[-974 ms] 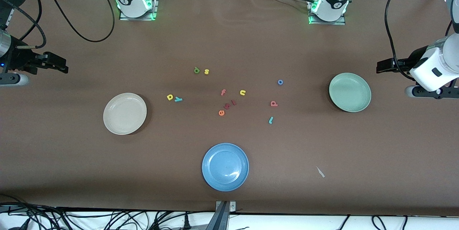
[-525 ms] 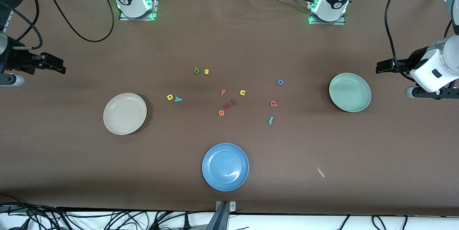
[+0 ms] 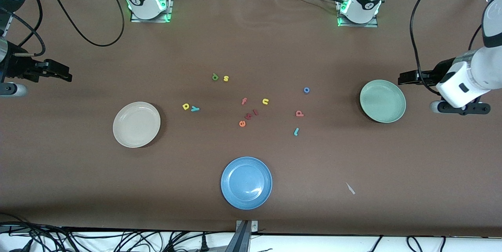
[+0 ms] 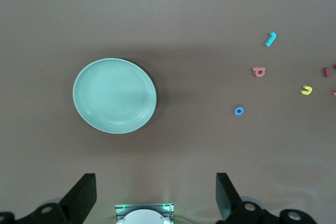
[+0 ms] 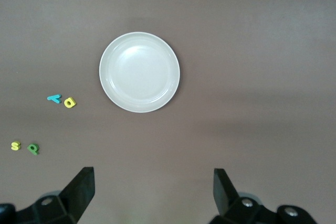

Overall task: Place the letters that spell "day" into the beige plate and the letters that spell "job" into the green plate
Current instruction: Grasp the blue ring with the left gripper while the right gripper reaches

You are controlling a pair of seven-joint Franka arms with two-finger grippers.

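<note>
Left gripper (image 4: 153, 198) hung open over bare table near the green plate's (image 3: 382, 101) two o'clock; right gripper (image 5: 152, 195) waited open.

You have bare table (image 3: 251, 40) all around the small letters, so a gripper can come down from above. The yellow a (image 3: 186, 106) is close to the teal y (image 3: 195, 108). The orange e (image 3: 242, 123) sits tight beside two red letters

plates: beige plate (image 3: 136, 124) toward right arm's end, green plate (image 3: 382, 101) toward left arm's end, both empty | letters: on table (image 3: 251, 40) between them | "a" (image 3: 186, 106) close to "y" (image 3: 195, 108) | third plate (image 3: 246, 182) nearest front camera
</note>
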